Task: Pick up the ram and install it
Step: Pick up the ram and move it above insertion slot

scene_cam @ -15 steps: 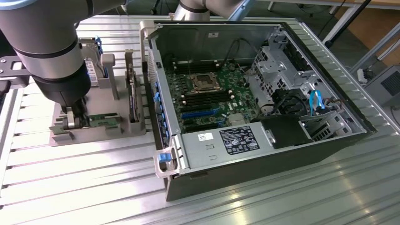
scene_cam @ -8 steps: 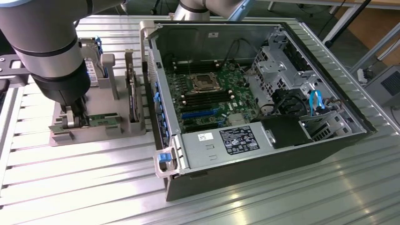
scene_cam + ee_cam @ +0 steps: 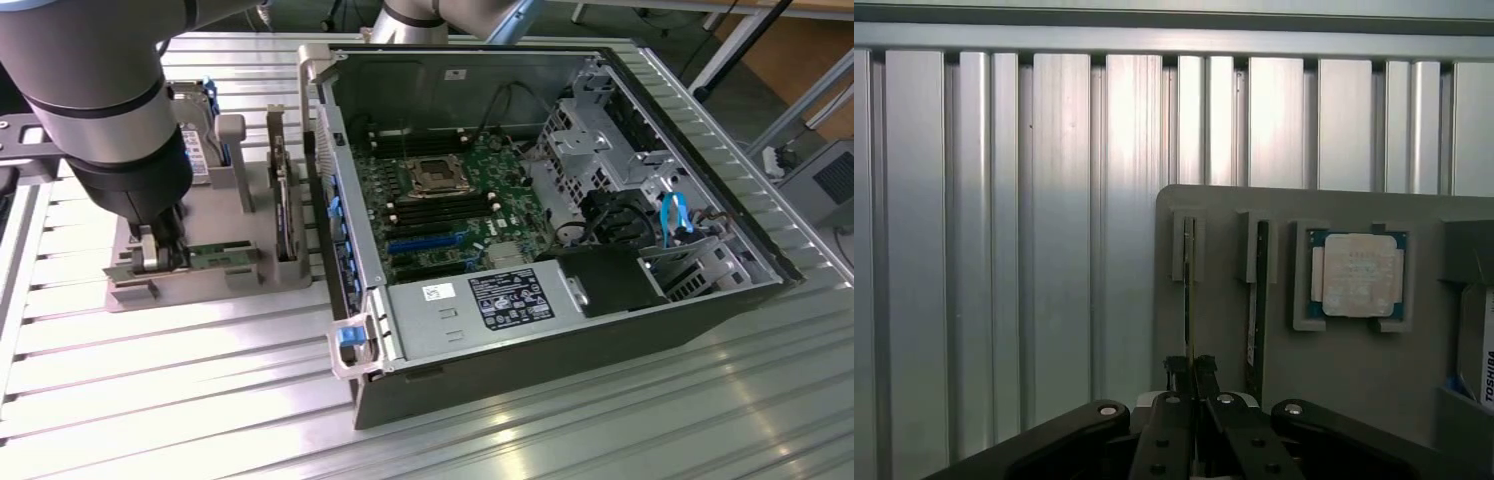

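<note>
The ram (image 3: 220, 257) is a slim green stick standing on edge in the front slot of a grey holder (image 3: 200, 292) at the exterior view's left. My gripper (image 3: 158, 250) reaches down onto one end of it. In the wrist view the ram (image 3: 1189, 290) shows edge-on as a thin line running away from the gripper (image 3: 1189, 368). The two dark fingertips (image 3: 1175, 366) are pinched together on it. The stick still lies level with its slot in the holder (image 3: 1354, 385).
The open computer case (image 3: 454, 60) lies to the exterior view's right, its motherboard (image 3: 454, 200) with dark memory slots (image 3: 427, 212) facing up. On the holder also stand a dark expansion card (image 3: 1260, 290), a square silver processor (image 3: 1357, 275) and a hard drive (image 3: 1479, 345). The table is ribbed aluminium.
</note>
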You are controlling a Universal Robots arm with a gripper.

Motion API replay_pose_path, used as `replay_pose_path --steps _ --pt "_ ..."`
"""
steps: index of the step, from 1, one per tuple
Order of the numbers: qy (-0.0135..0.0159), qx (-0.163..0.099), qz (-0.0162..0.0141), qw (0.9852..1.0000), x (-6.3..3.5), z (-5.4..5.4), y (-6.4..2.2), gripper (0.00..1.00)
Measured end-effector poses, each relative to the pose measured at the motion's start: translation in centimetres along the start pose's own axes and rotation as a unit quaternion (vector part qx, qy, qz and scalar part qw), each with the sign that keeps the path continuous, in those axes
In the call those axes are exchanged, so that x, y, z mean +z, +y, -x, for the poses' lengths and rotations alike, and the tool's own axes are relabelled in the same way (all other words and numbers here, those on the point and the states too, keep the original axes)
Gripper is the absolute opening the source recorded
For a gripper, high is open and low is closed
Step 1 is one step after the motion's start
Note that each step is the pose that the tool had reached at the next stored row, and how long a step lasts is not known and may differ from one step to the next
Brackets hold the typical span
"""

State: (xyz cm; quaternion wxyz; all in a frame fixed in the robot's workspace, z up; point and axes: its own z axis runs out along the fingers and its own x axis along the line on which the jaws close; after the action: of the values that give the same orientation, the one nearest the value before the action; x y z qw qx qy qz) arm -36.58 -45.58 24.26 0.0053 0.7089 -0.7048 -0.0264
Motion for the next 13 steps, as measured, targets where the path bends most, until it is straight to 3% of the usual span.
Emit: replay_pose_path --steps 13 --pt "0.0000 0.000 0.0000 1.0000 -0.44 0.01 0.02 0.12"
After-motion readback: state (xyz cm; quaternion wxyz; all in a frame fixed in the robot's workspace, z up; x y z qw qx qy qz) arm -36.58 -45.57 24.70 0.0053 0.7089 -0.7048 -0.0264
